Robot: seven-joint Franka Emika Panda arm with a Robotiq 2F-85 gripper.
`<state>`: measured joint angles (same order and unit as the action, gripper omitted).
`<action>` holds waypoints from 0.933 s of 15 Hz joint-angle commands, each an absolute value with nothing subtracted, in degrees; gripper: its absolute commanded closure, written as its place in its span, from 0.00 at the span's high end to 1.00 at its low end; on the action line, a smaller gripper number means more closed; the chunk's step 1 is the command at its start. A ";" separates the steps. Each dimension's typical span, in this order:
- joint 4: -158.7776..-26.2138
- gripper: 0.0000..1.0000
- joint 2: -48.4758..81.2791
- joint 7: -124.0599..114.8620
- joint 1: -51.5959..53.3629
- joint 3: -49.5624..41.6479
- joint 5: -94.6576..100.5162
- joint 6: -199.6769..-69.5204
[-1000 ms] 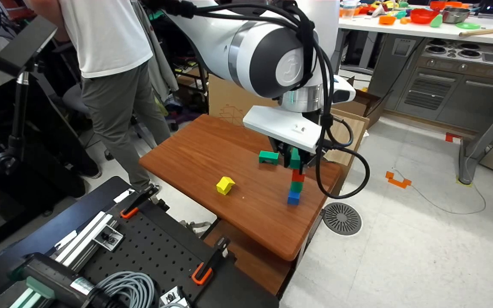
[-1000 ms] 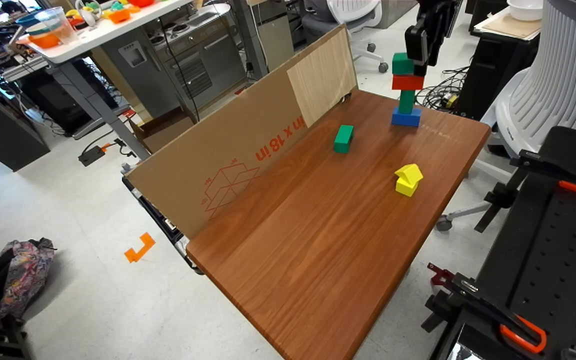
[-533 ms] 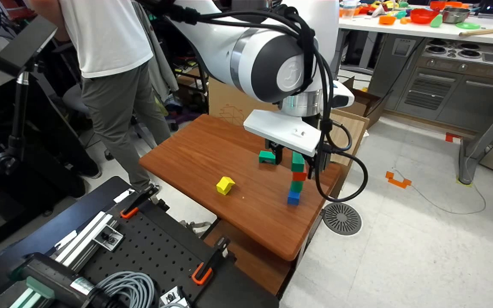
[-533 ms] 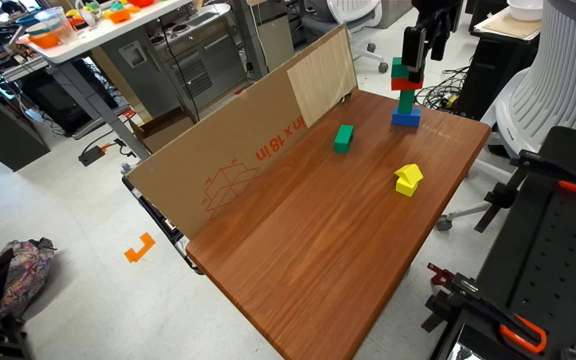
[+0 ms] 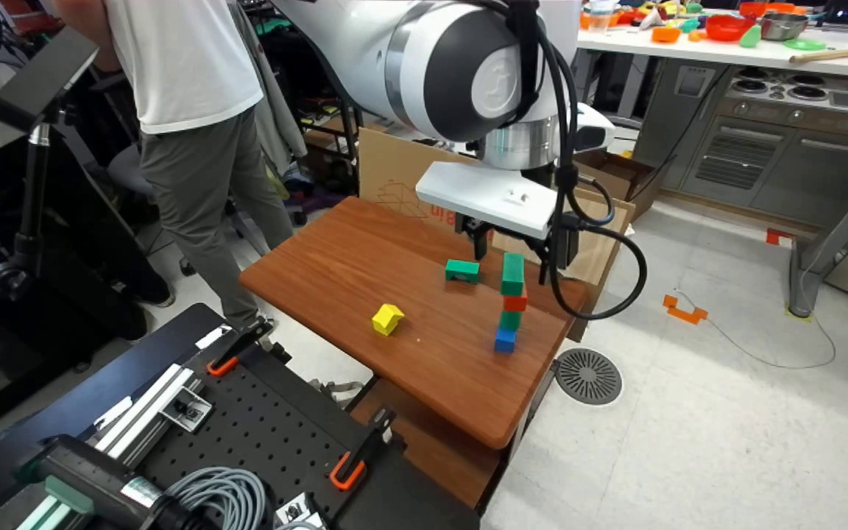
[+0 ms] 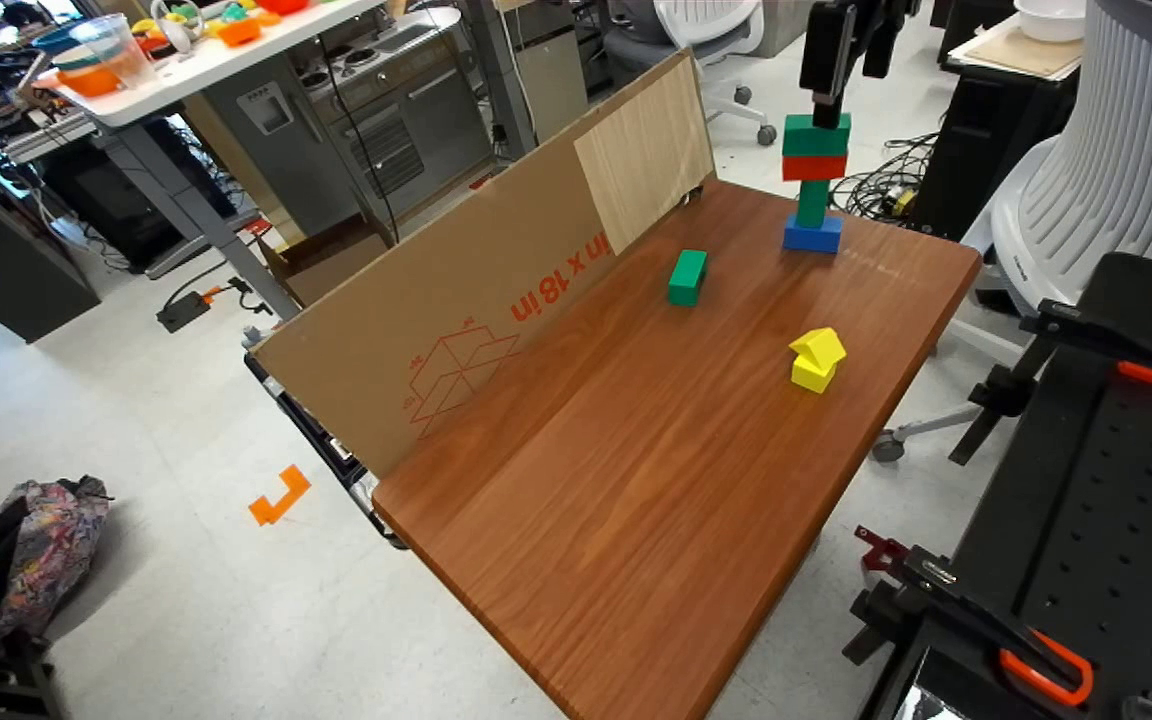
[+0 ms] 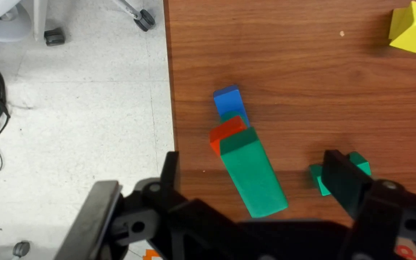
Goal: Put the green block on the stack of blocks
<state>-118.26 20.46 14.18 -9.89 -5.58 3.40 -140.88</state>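
While tool (image 7: 252, 156) gapes wide, gripping nothing | green block (image 7: 254, 177) atop stack (image 5: 513, 302) | wrist view: between jaws

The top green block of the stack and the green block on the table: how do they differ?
The top block rests on the red block; the lone block lies on the table. The top block shows plain faces; the lone block is notched on one side. Both are green.

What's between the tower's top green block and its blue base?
A red block and, beneath it, a second green block; both exterior views show them.
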 commanded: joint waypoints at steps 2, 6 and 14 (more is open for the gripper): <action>-127.00 1.00 10.65 7.08 -5.37 -6.22 10.32 -141.99; -131.99 1.00 5.40 -3.74 -0.24 -4.24 16.02 -140.20; -131.92 1.00 6.75 -6.63 0.76 -3.23 15.72 -139.76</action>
